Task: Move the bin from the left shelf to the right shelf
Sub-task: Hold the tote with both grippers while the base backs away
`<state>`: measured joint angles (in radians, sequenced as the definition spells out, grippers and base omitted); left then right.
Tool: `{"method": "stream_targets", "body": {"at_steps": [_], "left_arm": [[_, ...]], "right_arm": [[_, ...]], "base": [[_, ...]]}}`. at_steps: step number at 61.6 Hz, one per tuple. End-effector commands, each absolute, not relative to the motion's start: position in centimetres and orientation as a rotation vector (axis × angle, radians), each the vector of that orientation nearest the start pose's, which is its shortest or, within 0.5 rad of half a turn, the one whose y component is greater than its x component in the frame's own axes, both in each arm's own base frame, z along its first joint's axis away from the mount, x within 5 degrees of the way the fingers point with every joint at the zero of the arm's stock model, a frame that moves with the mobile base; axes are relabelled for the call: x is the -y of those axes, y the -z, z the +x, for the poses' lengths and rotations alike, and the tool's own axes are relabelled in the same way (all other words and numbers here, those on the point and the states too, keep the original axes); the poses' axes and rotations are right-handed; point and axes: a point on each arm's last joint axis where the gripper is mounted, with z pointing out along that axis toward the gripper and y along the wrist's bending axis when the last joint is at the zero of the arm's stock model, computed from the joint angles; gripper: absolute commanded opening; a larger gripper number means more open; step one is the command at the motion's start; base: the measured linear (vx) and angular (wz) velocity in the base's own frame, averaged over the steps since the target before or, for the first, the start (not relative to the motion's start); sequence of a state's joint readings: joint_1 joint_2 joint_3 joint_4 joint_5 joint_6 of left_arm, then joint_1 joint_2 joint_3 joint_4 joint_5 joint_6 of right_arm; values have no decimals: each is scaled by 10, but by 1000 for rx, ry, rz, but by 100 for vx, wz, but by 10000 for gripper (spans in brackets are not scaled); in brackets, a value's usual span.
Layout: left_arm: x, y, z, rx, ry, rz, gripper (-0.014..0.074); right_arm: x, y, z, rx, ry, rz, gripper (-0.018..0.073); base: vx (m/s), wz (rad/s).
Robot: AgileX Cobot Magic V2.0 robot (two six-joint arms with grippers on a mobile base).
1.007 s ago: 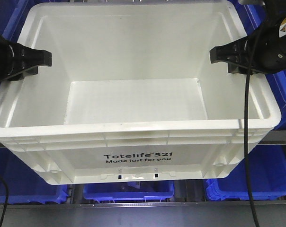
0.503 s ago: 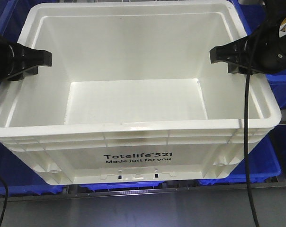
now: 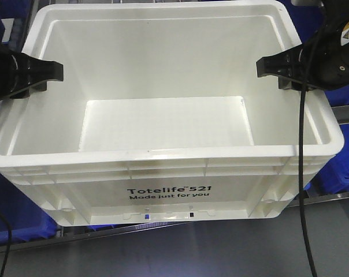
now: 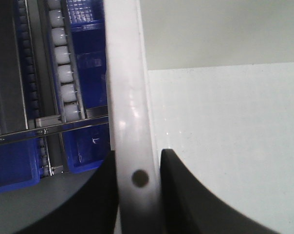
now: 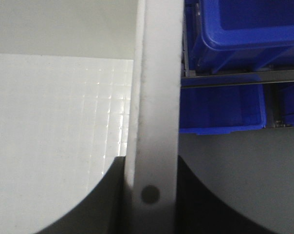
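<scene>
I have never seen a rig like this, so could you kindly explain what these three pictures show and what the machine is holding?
This is a two-armed robot on a mobile base. The wide picture comes from a front-facing camera looking down. The white bin fills it and has nothing inside. The other two pictures come from a camera on each wrist. The left gripper and right gripper are black two-fingered clamps. Each is pinched on a side wall of the bin, one finger inside and one outside, as the wrist views show. Beyond the bin are blue bins on shelving with white rollers.
</scene>
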<state>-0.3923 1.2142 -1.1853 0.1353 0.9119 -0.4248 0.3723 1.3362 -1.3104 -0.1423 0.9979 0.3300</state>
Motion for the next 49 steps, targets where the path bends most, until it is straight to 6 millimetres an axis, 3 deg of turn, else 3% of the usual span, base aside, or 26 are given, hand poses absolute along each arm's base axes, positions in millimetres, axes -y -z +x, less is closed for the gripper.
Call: {"method": "stream_targets", "body": {"at_steps": [1,49], "left_arm": [[82,-399,229,-2243,232,40,144],[82,-399,229,-2243,232,40,144]], "right_arm": [[-86,-404,258,-2290,-141,-105,-8],[-86,-403,258,-2292,-140,-105,-8]], "base": [[-6,-25],[-5,-21]]}}
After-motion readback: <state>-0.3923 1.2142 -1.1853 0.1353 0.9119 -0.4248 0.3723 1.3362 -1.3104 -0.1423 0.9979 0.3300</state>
